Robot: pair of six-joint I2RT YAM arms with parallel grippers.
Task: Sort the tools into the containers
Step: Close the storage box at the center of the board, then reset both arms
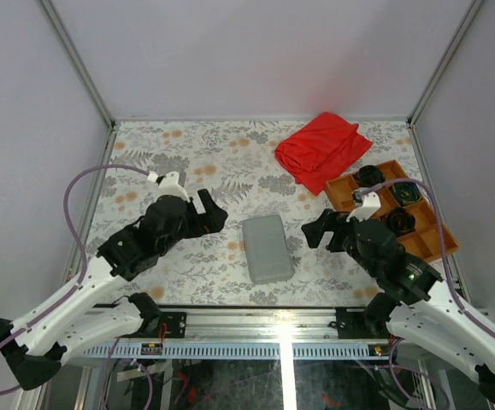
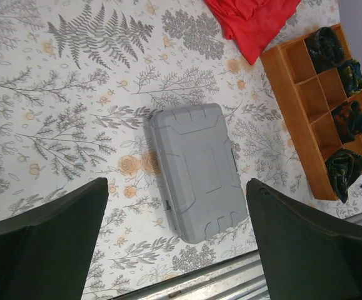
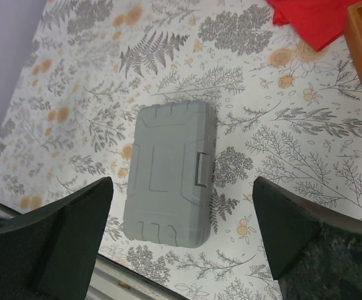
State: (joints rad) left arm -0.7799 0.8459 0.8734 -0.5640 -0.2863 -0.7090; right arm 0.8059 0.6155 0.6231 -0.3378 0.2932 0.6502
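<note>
A closed flat grey case [image 1: 268, 248] lies on the flowered table between the two arms, with its latch on the right side. It also shows in the left wrist view [image 2: 196, 170] and in the right wrist view [image 3: 169, 172]. No orange-and-black tools are in view. My left gripper [image 1: 212, 211] is open and empty, above the table left of the case. My right gripper [image 1: 315, 231] is open and empty, just right of the case. Neither gripper touches the case.
An orange-brown divided tray [image 1: 345, 190] with black round parts [image 1: 398, 220] stands at the right. A crumpled red cloth [image 1: 322, 148] lies behind it. The metal front rail [image 1: 281, 320] runs just below the case. Grey walls close the sides and back.
</note>
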